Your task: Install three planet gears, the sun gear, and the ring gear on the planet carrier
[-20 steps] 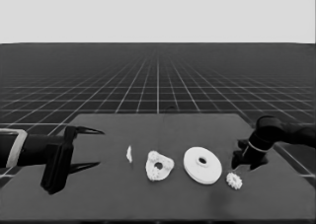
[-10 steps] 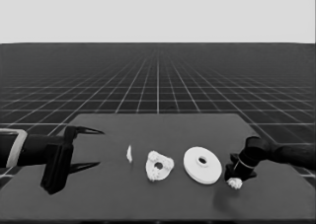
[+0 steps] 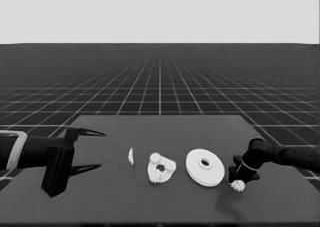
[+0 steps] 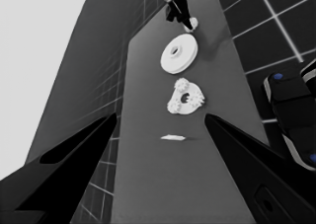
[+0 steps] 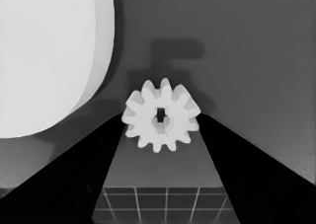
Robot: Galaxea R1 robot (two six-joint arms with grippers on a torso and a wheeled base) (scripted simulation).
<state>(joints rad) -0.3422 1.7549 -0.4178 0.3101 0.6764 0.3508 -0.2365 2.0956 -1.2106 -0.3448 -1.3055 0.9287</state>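
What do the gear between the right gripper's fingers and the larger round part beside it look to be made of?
Gear: probably matte white plastic; even white faces, crisp teeth, no glint. It sits between the right gripper fingertips. Larger round part: looks like the same matte white material, smooth and evenly shaded. Being a render, neither material can be confirmed. The left gripper waits at the table's left end.

No readable text (labels, numbers, signs) anywhere.

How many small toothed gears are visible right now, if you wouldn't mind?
4 gears: three on the smaller round part, one at the right tool; more could be hidden.
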